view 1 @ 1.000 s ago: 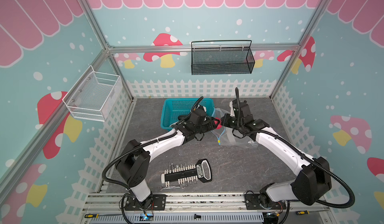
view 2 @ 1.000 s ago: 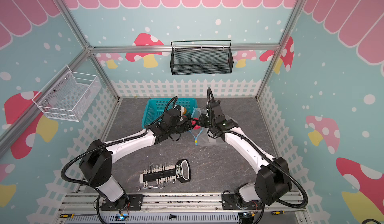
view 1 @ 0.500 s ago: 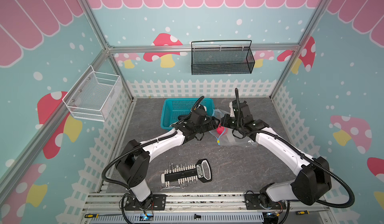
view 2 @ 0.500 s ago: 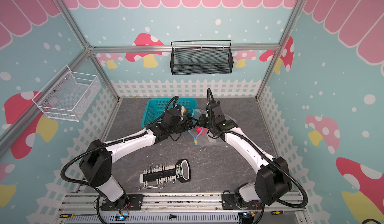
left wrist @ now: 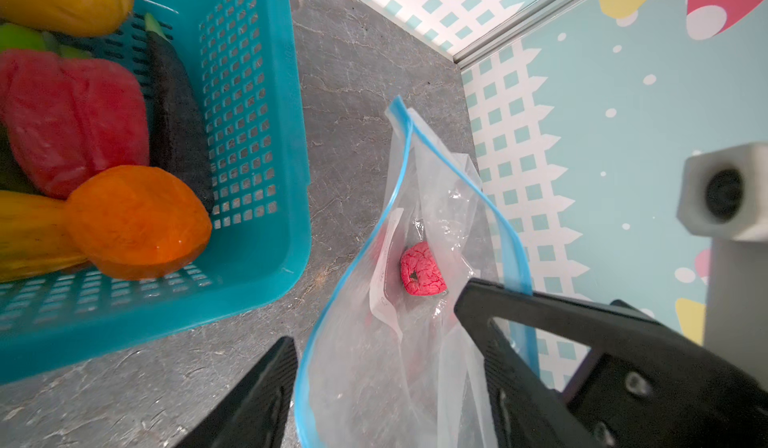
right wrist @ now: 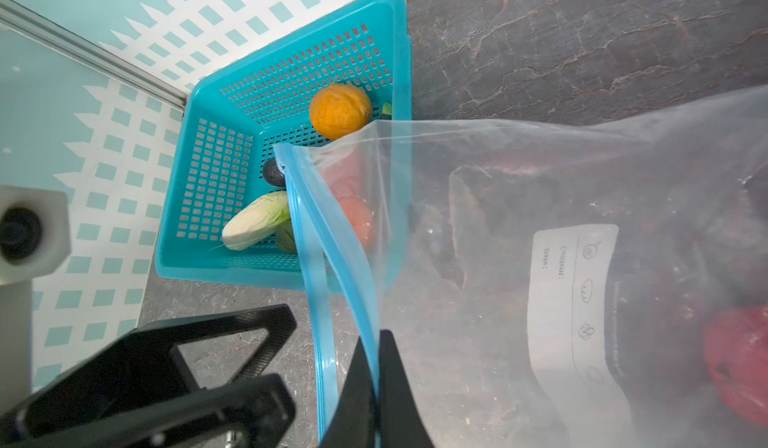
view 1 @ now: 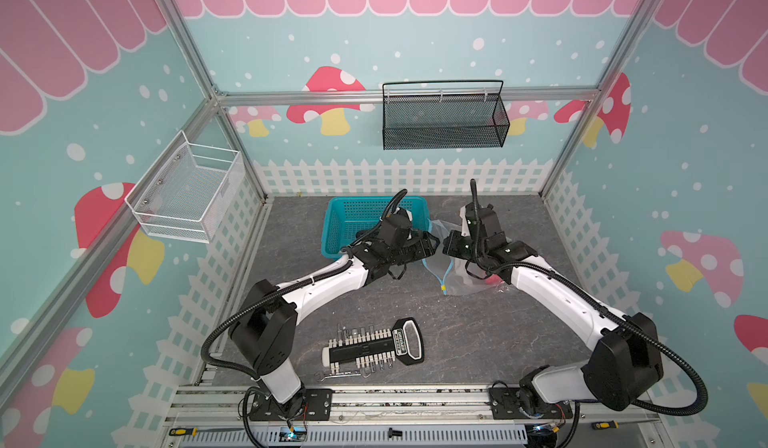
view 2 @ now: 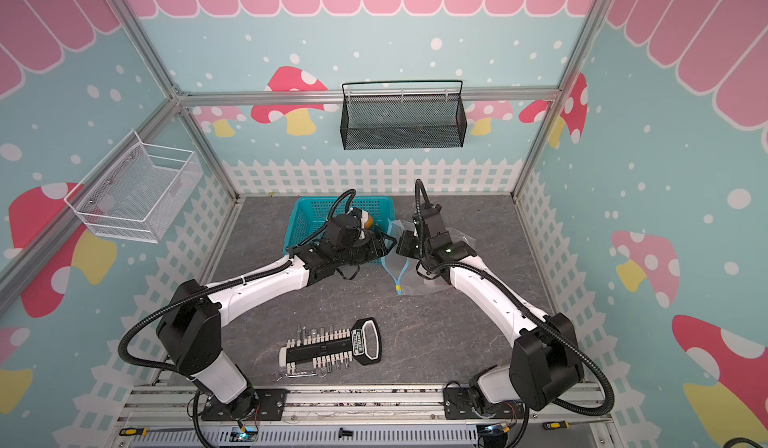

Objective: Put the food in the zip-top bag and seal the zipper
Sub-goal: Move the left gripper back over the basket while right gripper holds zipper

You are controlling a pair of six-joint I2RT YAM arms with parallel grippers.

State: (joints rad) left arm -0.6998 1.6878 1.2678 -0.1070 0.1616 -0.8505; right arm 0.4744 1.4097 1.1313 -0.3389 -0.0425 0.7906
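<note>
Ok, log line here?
left tool open at bag mouth | right tool shut on zipper | red piece in bag | other food in basket

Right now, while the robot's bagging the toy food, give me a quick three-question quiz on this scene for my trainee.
1. True or false: the zip-top bag holds no food yet.
2. Fill in: the left claw is ____.
3. Which pinches the zipper? A the left claw, B the right claw, C neither.
Key: 1 false, a red piece lies inside; 2 open; 3 B.
</note>
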